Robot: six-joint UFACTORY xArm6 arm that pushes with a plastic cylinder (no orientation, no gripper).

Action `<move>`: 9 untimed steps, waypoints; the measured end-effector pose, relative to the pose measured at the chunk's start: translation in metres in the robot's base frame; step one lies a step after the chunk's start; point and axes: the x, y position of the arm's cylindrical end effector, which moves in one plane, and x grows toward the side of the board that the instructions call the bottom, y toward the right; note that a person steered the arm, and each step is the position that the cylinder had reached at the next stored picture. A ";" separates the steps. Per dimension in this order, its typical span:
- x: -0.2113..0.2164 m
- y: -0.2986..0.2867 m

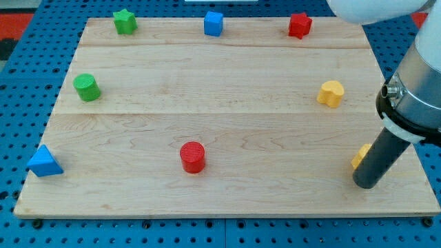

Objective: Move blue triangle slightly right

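Note:
The blue triangle [45, 162] lies at the wooden board's [227, 89] lower left edge. My tip [365, 184] rests at the view's lower right, far across the board from the triangle. It stands right against a yellow block [359, 156], which the rod partly hides.
A red cylinder [193, 157] sits at bottom centre. A green cylinder [87, 87] is at left, a green star [125, 21] at top left, a blue cube [213, 23] at top centre, a red star [300, 25] at top right, a yellow heart [331, 94] at right.

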 end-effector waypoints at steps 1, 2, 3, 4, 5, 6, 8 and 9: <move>0.003 0.007; 0.027 -0.048; 0.045 -0.116; 0.033 -0.192; 0.002 -0.334; 0.017 -0.308; 0.037 -0.500; -0.003 -0.503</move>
